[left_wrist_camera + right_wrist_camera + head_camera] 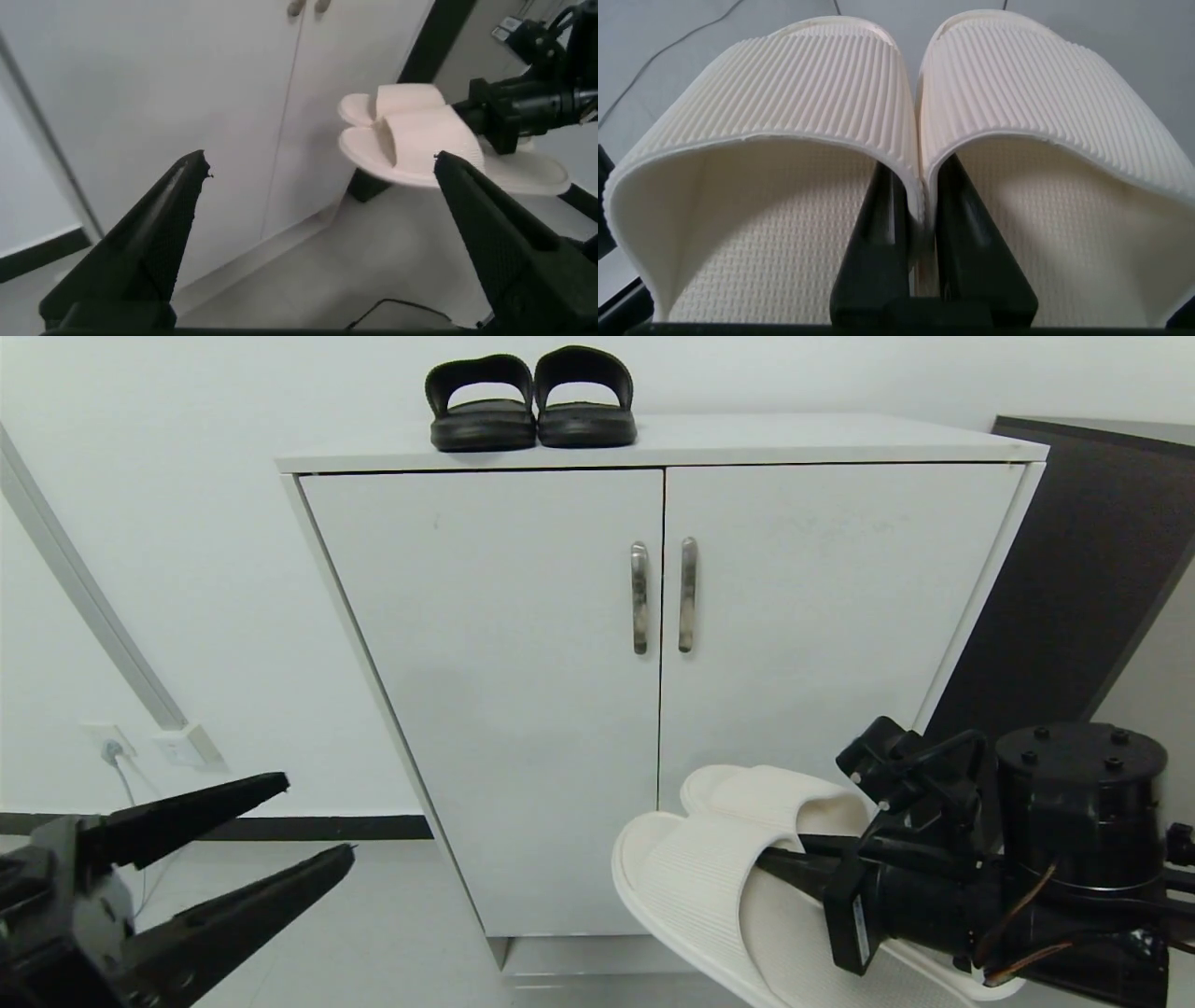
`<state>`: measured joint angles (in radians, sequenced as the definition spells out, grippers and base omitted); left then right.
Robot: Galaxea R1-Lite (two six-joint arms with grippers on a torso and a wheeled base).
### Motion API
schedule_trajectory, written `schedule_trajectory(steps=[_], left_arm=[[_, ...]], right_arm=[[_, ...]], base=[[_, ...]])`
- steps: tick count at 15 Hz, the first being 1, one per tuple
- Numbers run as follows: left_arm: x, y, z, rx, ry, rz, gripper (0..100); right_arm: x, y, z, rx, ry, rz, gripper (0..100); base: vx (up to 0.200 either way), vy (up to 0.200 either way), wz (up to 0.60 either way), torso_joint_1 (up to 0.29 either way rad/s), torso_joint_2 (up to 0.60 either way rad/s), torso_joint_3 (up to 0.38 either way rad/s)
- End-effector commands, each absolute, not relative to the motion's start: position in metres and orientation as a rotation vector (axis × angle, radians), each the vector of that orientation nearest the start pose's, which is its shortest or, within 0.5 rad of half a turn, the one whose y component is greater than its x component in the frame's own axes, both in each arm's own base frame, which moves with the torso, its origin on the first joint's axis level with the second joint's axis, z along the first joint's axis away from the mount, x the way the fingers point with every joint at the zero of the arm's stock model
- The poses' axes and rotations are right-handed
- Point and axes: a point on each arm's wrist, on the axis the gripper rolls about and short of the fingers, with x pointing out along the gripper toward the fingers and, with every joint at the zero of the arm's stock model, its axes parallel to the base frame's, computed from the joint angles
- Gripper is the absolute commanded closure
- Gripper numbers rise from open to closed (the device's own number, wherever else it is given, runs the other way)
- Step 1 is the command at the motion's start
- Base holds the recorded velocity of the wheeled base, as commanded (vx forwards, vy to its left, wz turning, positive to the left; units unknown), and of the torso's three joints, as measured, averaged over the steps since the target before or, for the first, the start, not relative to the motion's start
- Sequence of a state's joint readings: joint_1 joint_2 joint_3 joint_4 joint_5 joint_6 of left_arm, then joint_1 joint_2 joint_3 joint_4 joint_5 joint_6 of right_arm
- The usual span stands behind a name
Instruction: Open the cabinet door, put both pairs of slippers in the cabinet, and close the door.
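White slippers (709,868) hang pinched by their inner straps in the right claw (794,863). The left claw (317,817) gapes wide and holds nothing. The upright door handle (639,597) lies ahead and above it on the shut cabinet (485,709), with black slippers (532,401) on top.

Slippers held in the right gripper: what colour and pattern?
The cream-white slippers have ribbed straps and dimpled insoles; clearest in the right wrist view.

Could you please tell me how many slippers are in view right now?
4: two black slippers side by side on the cabinet top, and two white slippers clamped together in the right gripper.
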<state>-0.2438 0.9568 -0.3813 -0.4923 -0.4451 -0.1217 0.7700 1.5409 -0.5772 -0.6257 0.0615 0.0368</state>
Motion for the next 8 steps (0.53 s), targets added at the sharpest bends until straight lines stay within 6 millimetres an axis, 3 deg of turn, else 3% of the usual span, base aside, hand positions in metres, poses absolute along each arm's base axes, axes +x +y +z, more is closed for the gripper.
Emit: schedule_trajectory(steps=[1, 6, 8], left_arm=[[0.138, -0.061, 0.215, -0.129, 0.171, -0.746, 0], [0.163, -0.113, 0.246, -0.174, 0.172, -0.935, 0], [0.178, -0.148, 0.253, -0.183, 0.194, -1.026, 0]], right_arm=[[0.179, 0.175, 0.163, -0.089, 0.350, 0.816, 100], [0.180, 0.176, 0.161, -0.091, 0.361, 0.815, 100], [0.181, 0.177, 0.158, -0.095, 0.371, 0.813, 100]], base=[[0.000, 0.000, 0.00, 0.000, 0.00, 0.000], [0.000, 0.000, 0.00, 0.000, 0.00, 0.000], [0.000, 0.000, 0.00, 0.000, 0.00, 0.000]])
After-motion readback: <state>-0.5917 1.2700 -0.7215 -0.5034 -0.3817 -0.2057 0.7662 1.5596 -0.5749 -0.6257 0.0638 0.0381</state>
